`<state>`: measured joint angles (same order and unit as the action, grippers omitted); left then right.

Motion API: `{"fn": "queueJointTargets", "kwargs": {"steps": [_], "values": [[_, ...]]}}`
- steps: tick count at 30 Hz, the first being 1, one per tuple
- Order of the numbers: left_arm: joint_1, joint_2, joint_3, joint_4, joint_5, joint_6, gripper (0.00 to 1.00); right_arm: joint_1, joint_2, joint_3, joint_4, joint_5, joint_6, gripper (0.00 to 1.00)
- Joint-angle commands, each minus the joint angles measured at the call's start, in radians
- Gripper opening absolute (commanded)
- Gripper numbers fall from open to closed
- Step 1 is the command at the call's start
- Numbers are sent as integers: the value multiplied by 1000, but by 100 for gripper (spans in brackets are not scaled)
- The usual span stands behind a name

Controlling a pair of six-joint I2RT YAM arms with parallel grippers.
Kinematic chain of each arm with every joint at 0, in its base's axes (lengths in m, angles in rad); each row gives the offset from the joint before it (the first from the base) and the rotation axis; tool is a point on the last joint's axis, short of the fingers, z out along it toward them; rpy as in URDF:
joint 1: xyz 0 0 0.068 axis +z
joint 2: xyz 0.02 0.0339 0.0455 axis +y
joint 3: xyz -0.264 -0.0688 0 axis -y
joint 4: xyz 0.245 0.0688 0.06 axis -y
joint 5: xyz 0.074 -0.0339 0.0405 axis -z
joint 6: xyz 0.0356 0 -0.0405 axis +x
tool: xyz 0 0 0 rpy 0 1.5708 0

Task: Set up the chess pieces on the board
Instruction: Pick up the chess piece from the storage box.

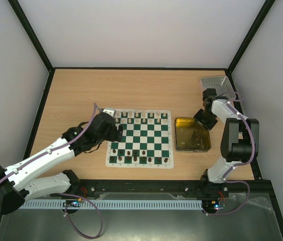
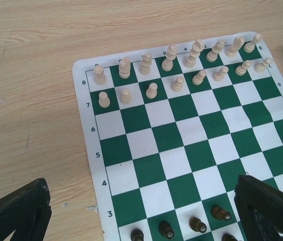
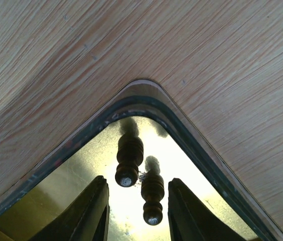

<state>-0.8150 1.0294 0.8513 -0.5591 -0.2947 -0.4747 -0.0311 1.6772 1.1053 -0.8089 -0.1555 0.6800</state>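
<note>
Right gripper (image 3: 137, 183) is down in the corner of the yellow tray (image 3: 181, 134), jaws a moderate way apart and holding nothing. One dark piece (image 3: 152, 197) stands upright right between the fingers; a second dark piece (image 3: 129, 160) stands just beyond, nearly touching it. That reads as the pick step: fetching dark men for the near side.

Left gripper (image 2: 141, 183) hovers over the left part of the board (image 2: 181, 145), jaws wide, empty. The cream pieces (image 2: 151, 90) stand in two rows at the far edge. Dark ones (image 2: 196, 224) are lined up along the near edge; how many gaps remain I cannot tell.

Next move, I'd say: close on the nearer piece alone. The neighbour sits so close a finger could nudge it, and the upright piece will need setting down on its square.
</note>
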Motion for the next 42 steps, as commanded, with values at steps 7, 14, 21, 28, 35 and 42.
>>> {"fn": "queueJointTargets", "kwargs": {"steps": [7, 14, 21, 28, 35, 42], "values": [[-4, 7, -3, 12, -1, 10, 99, -11, 52, 31, 25, 11, 1, 27], [-4, 6, -3, 12, -1, 10, 99, -18, 71, 34, 37, 6, -1, 24], [-4, 12, -4, 15, 3, 11, 99, -21, 93, 36, 46, 7, -3, 20], [-3, 12, -5, 17, 5, 11, 99, -21, 104, 32, 50, -2, -2, 20], [-2, 12, -6, 19, 7, 11, 99, -21, 82, 39, 30, 20, -10, 7], [3, 16, -6, 21, 12, 13, 99, -21, 25, 53, -5, 17, -7, 6]]}}
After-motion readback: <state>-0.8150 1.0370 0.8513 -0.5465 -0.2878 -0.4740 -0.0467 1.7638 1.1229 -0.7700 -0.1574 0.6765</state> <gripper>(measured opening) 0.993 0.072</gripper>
